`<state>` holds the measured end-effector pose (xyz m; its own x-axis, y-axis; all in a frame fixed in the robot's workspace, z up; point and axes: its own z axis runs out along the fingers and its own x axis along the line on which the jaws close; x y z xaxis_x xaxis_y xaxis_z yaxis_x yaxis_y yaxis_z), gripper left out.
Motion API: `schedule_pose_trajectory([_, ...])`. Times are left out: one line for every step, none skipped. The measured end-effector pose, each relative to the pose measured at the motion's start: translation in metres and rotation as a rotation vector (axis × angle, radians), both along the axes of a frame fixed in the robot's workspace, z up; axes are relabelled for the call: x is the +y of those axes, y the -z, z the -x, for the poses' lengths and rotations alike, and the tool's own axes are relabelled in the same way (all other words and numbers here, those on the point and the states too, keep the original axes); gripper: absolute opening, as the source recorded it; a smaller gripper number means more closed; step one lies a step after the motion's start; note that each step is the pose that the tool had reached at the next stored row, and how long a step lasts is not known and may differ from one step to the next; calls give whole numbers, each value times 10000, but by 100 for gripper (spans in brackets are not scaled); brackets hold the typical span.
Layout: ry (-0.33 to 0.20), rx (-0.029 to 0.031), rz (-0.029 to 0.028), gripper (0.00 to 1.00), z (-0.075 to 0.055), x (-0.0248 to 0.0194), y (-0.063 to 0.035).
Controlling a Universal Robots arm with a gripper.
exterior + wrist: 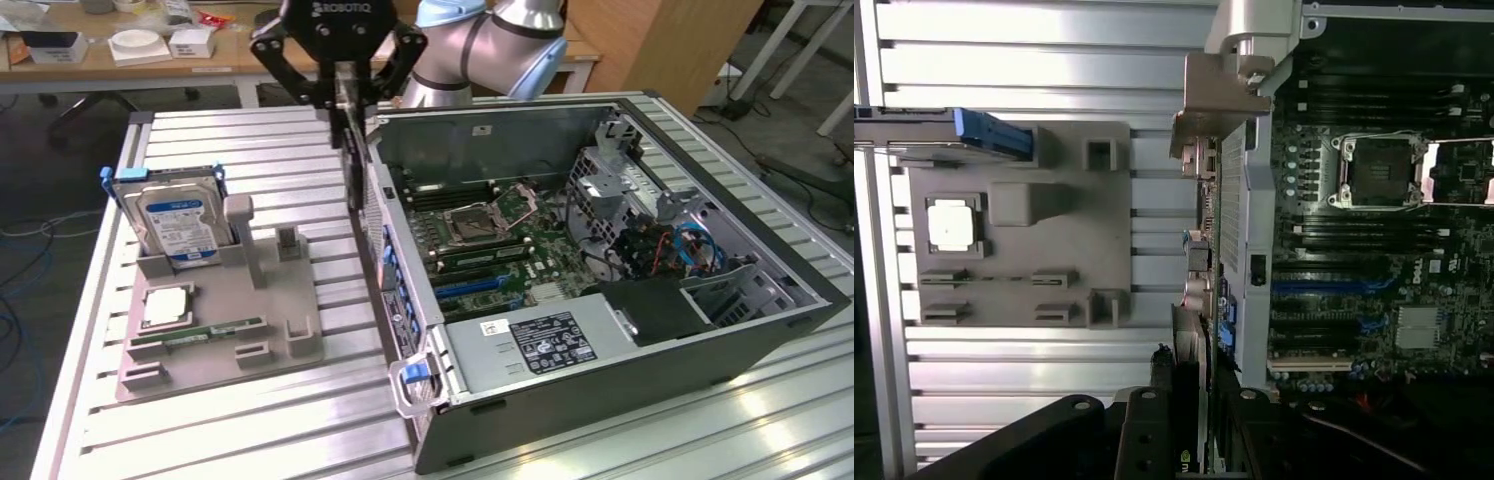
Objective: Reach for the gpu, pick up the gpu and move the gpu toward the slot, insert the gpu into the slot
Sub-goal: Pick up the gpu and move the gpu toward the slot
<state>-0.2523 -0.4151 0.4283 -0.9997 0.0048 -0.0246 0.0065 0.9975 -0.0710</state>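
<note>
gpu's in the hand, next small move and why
Probably shift the hand toward the exterior view's right, over the case wall: the gpu it grips hangs just outside that wall, while the blue slot lies inside on the motherboard.

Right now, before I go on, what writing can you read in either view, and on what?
"ROBOTIQ": on the black body of the pincer.
Hard drive, blue label: too small to read.
Power supply, label: too small to read.
Motherboard: "DELL"; smaller markings too blurred to read.
Green mark on the gpu held in the pincer: unreadable.
</note>
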Motion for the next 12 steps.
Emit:
schedule_pose_trajectory([-1,1,0,26,-34,0,3])
schedule_pose_trajectory([-2,1,1,26,-67,-1,5])
schedule_pose_trajectory([0,1,0,26,-101,0,8])
schedule_pose_trajectory([0,1,-2,26,-139,0,11])
schedule_pose_trajectory([0,1,-4,26,-182,0,13])
schedule_pose_trajectory([0,0,-8,26,-216,0,15])
schedule_pose_trajectory([-1,1,-9,26,-248,0,17])
schedule_pose_trajectory([-2,1,-11,26,-280,-1,19])
schedule_pose_trajectory([0,2,-18,26,-312,0,22])
schedule_pose_trajectory([0,2,-56,26,-347,0,28])
schedule_pose_trajectory([0,1,-130,26,-380,0,33])
schedule_pose_trajectory([-1,0,-173,26,-410,0,36])
